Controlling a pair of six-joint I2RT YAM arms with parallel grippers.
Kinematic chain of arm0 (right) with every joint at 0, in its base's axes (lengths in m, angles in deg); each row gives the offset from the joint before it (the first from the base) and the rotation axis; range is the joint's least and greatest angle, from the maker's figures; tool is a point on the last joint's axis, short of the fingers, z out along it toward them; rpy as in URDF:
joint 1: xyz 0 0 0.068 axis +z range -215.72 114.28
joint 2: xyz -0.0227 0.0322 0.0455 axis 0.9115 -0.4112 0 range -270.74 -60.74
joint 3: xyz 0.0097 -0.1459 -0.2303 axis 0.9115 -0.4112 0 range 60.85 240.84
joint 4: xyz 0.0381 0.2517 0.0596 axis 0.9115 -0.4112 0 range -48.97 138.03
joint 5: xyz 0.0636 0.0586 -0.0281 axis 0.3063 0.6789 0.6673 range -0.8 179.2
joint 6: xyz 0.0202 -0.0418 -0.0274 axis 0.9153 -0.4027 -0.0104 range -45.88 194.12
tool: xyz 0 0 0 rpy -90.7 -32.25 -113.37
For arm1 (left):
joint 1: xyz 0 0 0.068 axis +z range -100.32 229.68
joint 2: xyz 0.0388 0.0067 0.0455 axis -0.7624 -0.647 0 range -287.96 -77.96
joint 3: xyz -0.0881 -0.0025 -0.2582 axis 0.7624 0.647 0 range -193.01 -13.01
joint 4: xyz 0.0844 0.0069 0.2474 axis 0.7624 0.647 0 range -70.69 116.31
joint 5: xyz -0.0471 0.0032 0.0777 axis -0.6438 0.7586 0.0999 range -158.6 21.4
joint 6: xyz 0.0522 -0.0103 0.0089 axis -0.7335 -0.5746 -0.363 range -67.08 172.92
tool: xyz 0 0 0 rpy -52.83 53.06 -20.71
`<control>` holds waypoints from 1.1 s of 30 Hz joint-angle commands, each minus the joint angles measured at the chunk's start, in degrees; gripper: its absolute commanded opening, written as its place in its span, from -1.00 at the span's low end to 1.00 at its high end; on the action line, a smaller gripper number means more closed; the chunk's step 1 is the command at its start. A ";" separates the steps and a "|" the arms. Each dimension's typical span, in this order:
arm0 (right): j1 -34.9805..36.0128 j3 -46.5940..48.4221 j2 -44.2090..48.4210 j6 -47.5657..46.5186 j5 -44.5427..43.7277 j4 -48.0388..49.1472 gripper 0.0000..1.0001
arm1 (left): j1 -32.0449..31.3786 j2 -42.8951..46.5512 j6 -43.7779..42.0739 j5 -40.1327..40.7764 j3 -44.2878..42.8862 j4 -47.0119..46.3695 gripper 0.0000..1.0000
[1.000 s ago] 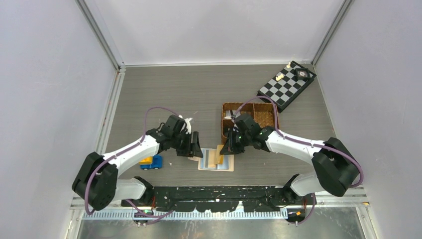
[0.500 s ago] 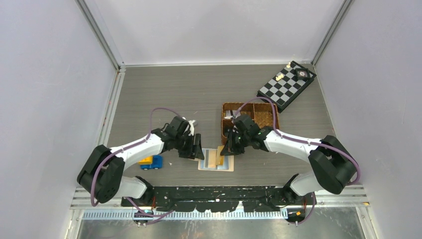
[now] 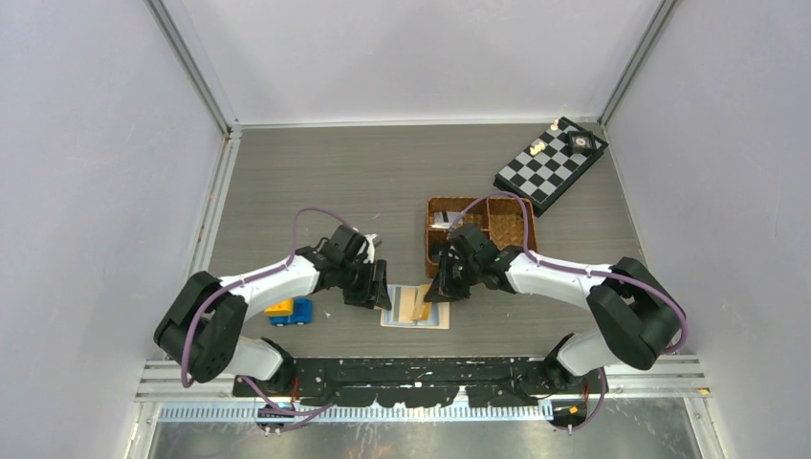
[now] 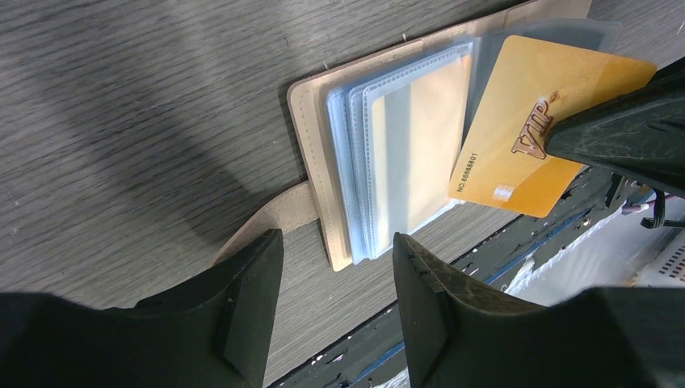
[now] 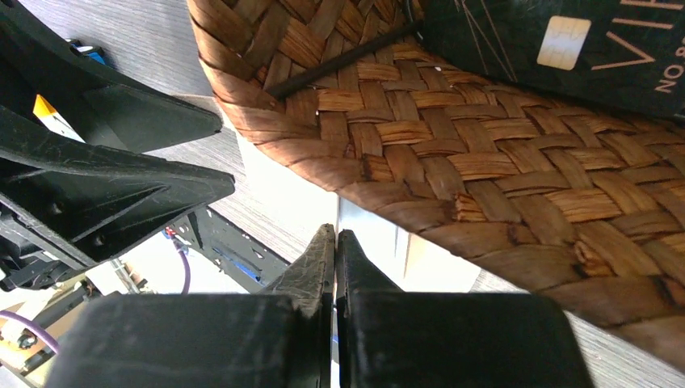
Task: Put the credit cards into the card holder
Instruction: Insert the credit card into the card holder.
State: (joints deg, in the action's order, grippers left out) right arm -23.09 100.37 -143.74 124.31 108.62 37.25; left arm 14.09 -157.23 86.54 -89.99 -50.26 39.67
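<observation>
Left hand (image 3: 374, 290) edged closer; wrist reveals gold card (image 4: 533, 129)

Glossy card (image 4: 529, 153); card holder (image 4: 404, 162) sleeves clear plastic; basket (image 5: 485, 162) woven, perhaps rattan.

one gold card (image 4: 525, 117), one black card (image 5: 549, 48), one card holder (image 4: 404, 162)

The open beige-pink folding card holder (image 4: 311, 121) lies flat on the grey wood-grain table (image 3: 383, 182), straight under the left gripper (image 4: 338, 238), whose fingers stand apart over its near edge. Across it, the right gripper (image 5: 335, 234) pinches a yellow-tan plastic card (image 4: 533, 137) above the holder's half farthest from the left gripper. The brown woven divided basket (image 5: 501, 153) sits right beside the right gripper's fingertips, with a black card (image 5: 549, 48) inside. A black-and-white chessboard (image 3: 551, 163) lies well beyond that hand. A blue and yellow toy truck (image 3: 290, 311) sits near the left gripper's outer side.
</observation>
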 commanded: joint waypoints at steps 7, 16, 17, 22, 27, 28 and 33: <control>0.06 -1.23 -1.83 1.82 0.51 4.06 -0.99 | -0.34 -1.46 -1.53 1.69 0.32 -1.27 0.00; 0.09 -1.72 -3.84 2.29 1.23 4.80 -0.99 | -0.46 -3.03 -1.78 1.88 0.36 -1.74 -0.13; 0.12 -1.67 -3.88 2.34 1.23 4.41 -0.99 | -0.44 -3.08 -1.81 1.92 0.42 -1.81 -0.13; 0.08 -1.74 -3.05 2.30 0.92 1.58 -0.99 | -0.46 -3.50 -1.87 2.76 0.42 -1.99 -0.24; 0.22 -2.23 -1.47 2.86 -0.48 -1.71 -0.99 | -0.53 -4.19 -2.28 3.84 0.17 -2.04 -0.46; 0.40 -2.52 -1.17 3.24 -0.79 -1.88 -0.99 | -0.54 -4.37 -2.40 3.93 0.16 -2.09 -0.51; 2.00 -3.59 -0.02 5.57 -2.71 -2.40 -0.99 | -0.60 -4.96 -2.84 4.40 0.00 -2.68 -0.70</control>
State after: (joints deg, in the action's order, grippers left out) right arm -22.28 98.95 -144.46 126.80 109.39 40.11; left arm 14.06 -160.16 85.23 -87.76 -50.42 38.97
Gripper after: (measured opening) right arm 0.027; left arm 0.177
